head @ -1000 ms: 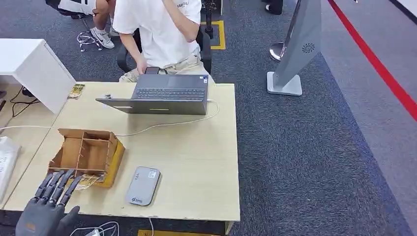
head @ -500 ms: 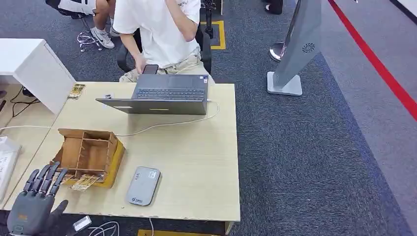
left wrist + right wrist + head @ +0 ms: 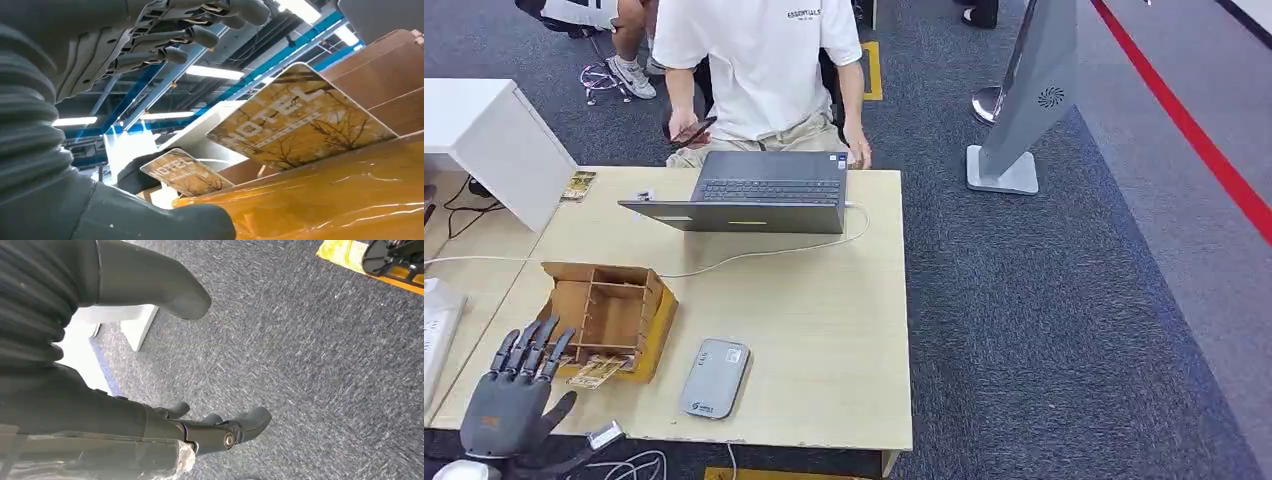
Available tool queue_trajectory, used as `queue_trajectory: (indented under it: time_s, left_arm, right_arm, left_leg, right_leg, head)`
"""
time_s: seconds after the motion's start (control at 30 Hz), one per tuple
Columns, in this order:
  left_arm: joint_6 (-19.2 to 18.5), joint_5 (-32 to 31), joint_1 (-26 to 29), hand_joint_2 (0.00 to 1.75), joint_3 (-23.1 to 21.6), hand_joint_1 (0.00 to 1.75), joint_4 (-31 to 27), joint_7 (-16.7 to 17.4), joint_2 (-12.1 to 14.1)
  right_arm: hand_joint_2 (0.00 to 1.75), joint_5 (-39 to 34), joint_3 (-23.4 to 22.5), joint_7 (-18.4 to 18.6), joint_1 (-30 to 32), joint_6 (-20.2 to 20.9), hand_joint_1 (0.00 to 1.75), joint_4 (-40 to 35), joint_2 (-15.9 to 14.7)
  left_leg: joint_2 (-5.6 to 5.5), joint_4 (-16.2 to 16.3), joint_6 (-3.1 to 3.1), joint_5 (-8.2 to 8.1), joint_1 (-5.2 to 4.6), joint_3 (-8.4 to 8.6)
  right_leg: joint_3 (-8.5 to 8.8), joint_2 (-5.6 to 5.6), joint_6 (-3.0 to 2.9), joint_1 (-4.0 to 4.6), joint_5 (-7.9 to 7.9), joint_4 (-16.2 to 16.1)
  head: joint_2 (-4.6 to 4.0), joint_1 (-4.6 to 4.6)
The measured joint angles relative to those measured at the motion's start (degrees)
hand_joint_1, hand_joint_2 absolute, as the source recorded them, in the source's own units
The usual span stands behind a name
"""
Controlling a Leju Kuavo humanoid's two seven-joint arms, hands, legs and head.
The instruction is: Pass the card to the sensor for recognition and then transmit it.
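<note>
Yellow printed hotel cards [image 3: 596, 371] are leaning out of the wooden box [image 3: 604, 312] (easy reach); the left hand [image 3: 512, 398] is hovering spread, empty.

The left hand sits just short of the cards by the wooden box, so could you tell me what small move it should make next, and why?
Probably ease the left hand to the right and close the fingers on a hotel card. The hand is open and holds nothing, with the cards lying just to the right of its fingers at the foot of the wooden box. The sensor waits beside it.
</note>
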Motion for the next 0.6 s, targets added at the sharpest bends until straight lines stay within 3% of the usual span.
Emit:
queue_trajectory:
  time_s: [0.3, 0.6]
  left_arm:
    - [0.02, -0.24, -0.39, 1.75, -0.22, 0.00, 0.85, -0.02, -0.26]
    - [0.02, -1.82, -1.72, 1.75, -4.24, 0.00, 1.03, -0.13, -0.85]
  right_arm:
    - [1.75, 0.00, 0.42, 0.13, -0.06, 0.00, 0.00, 0.00, 0.00]
    - [1.75, 0.00, 1.88, 1.20, 0.02, 0.24, 0.00, 0.35, 0.00]
  left_leg:
    - [0.00, 0.00, 0.00, 0.00, 0.00, 0.01]
    - [0.01, 0.01, 0.00, 0.00, 0.00, 0.01]
  right_leg:
    - [-0.01, 0.00, 0.00, 0.00, 0.00, 0.00]
    - [0.00, 0.01, 0.00, 0.00, 0.01, 0.00]
  head:
    - [0.00, -0.02]
    - [0.00, 0.00]
